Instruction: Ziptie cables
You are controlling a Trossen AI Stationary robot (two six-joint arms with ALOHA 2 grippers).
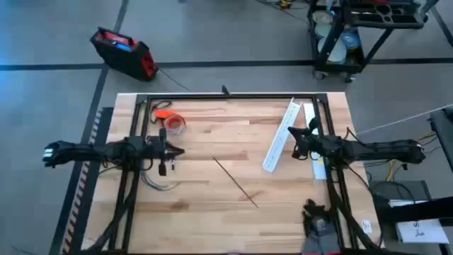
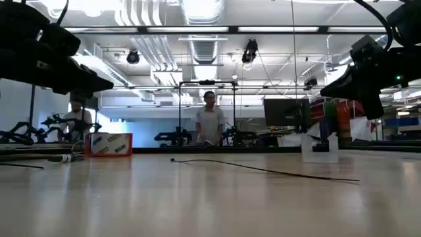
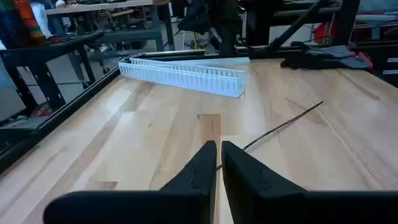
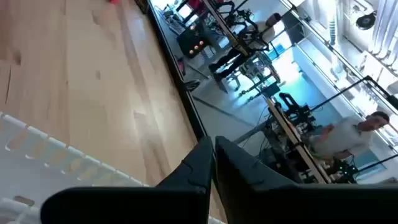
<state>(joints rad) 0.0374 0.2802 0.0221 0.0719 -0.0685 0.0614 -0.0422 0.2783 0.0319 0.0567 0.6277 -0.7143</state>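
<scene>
High view: ziptie [image 1: 236,182] lies between closed left tool [image 1: 172,150] and white channel [image 1: 282,136]; right tool [image 1: 297,142] closed.

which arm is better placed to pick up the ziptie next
Probably left. The left gripper is nearer the ziptie and faces it in its wrist view; the right gripper hangs over the white channel.

Ziptie [image 1: 236,182] loose on table [image 1: 212,205]
</scene>
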